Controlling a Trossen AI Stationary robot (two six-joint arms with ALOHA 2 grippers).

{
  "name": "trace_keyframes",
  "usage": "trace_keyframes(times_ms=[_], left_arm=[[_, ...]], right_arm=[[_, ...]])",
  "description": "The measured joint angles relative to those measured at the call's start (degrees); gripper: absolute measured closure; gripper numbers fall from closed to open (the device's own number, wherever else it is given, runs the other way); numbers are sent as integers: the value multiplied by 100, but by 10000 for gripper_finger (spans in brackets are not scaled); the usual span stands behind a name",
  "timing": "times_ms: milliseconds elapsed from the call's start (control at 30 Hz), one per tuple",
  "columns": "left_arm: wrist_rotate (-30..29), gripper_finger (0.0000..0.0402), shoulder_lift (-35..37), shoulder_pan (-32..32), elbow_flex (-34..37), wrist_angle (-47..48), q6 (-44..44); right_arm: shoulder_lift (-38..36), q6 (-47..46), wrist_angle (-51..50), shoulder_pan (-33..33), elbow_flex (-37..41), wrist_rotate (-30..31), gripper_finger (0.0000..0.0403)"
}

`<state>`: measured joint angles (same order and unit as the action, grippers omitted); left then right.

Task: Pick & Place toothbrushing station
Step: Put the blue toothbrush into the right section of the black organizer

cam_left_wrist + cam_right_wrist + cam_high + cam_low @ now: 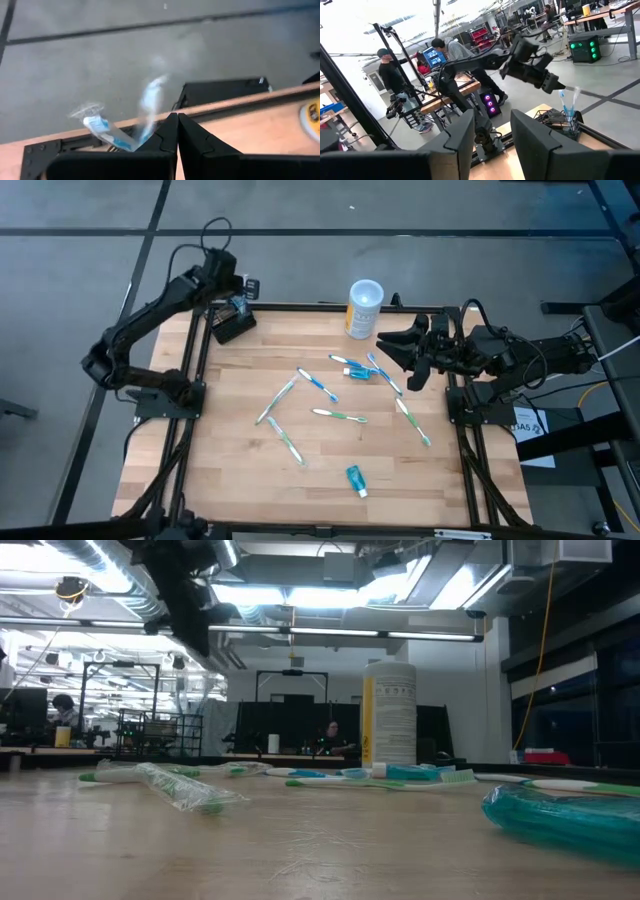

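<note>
hovering just above the toothbrushing station at the wooden table's far corner, the left gripper is pinched closed; right gripper gapes over scattered toothbrushes, people beyond

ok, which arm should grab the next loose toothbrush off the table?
Probably right: the right gripper is open, hovering by the scattered toothbrushes. The left gripper is shut over the black holder in the far corner.

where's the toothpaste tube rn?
High view: the toothpaste tube lies near the table's front edge, right of centre, apart from the toothbrushes scattered farther back.
</note>
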<state>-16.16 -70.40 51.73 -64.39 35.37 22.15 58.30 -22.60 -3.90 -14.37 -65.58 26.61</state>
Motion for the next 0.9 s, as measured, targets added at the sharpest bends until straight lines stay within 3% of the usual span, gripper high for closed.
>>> trace_keyframes(times_ms=[200,500,733,900], left_arm=[[-400,400,536,-287,515,-17,533],[-329,398,939,-368,790,-215,501],[848,363,745,-9,790,-908,141],[2831,314,623,-188,790,-1108,-911]], right_arm=[[0,-29,0,-1,2,-1,273],[0,-1,-1,-1,1,-46,273],[0,18,0,-1,1,-70,273],[0,166,-31,-25,0,-201,273]])
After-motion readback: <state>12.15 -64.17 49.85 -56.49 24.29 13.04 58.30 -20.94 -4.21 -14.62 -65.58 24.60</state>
